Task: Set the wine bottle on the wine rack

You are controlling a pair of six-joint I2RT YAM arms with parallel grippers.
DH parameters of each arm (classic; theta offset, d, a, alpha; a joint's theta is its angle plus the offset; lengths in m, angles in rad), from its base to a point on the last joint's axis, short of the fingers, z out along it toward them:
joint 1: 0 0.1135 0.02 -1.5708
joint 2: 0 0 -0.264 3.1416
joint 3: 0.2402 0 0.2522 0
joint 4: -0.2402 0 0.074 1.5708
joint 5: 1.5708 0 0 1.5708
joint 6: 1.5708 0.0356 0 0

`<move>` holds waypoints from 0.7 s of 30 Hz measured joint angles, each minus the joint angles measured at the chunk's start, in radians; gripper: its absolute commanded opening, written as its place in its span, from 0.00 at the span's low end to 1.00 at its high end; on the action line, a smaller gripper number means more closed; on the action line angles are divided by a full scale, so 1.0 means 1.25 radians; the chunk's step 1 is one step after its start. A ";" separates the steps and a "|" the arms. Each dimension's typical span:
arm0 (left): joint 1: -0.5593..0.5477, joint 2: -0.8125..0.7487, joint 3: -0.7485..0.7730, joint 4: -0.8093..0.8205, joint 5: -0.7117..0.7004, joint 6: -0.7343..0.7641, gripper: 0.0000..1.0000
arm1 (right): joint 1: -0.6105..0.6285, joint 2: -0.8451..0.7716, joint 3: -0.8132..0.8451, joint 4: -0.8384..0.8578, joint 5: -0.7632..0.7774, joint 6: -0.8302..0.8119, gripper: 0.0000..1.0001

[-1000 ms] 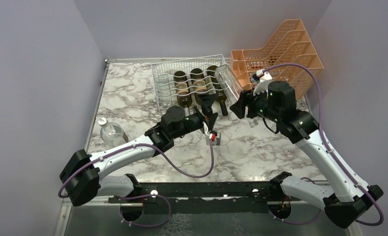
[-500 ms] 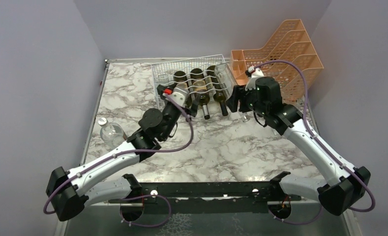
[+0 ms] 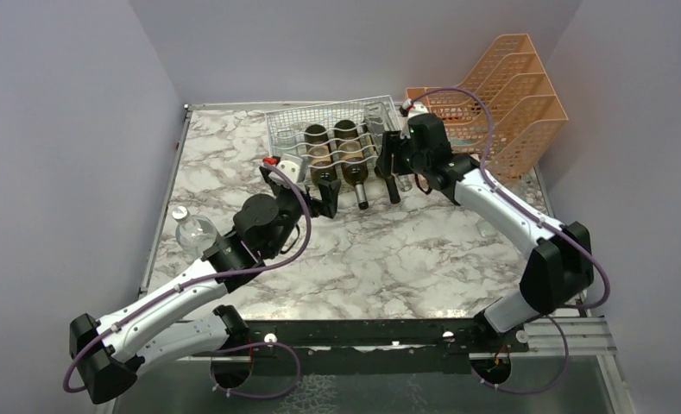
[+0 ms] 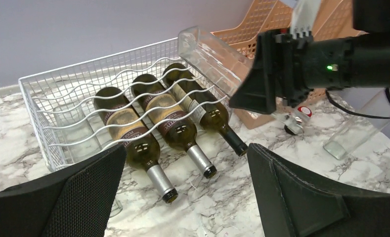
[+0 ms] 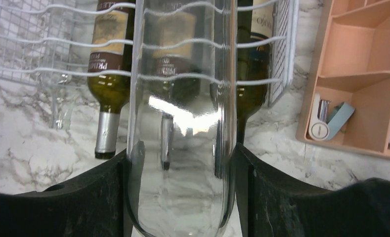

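The white wire wine rack (image 3: 290, 129) stands at the back middle, with three dark wine bottles (image 3: 347, 153) lying in its wavy cradles, necks toward me. My right gripper (image 3: 393, 157) is shut on a clear glass bottle (image 3: 380, 116) and holds it over the rack's right side. In the right wrist view the clear bottle (image 5: 183, 123) fills the gap between both fingers, above the dark bottles (image 5: 108, 54) and the rack (image 5: 29, 49). My left gripper (image 3: 321, 197) is open and empty just in front of the rack; its view shows the rack (image 4: 59, 94), the dark bottles (image 4: 173, 121) and the held bottle (image 4: 207, 49).
An orange perforated tiered tray (image 3: 501, 86) stands right of the rack, close to the right arm. A clear bottle (image 3: 194, 231) stands at the table's left edge. Another clear glass piece (image 4: 348, 136) lies on the marble at the right. Something of clear glass (image 4: 81, 133) lies in the rack's left cradle.
My right gripper has carried the clear bottle left and back, to over the rack's right side. My left arm has swung left at the rack's front.
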 measured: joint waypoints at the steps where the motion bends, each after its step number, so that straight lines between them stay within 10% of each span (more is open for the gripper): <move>1: 0.000 0.002 0.007 -0.024 0.000 -0.003 0.99 | 0.000 0.024 0.018 0.002 0.008 -0.001 0.01; 21: 0.003 0.032 0.100 -0.172 -0.012 -0.007 0.99 | -0.038 0.306 0.224 0.026 0.067 -0.027 0.03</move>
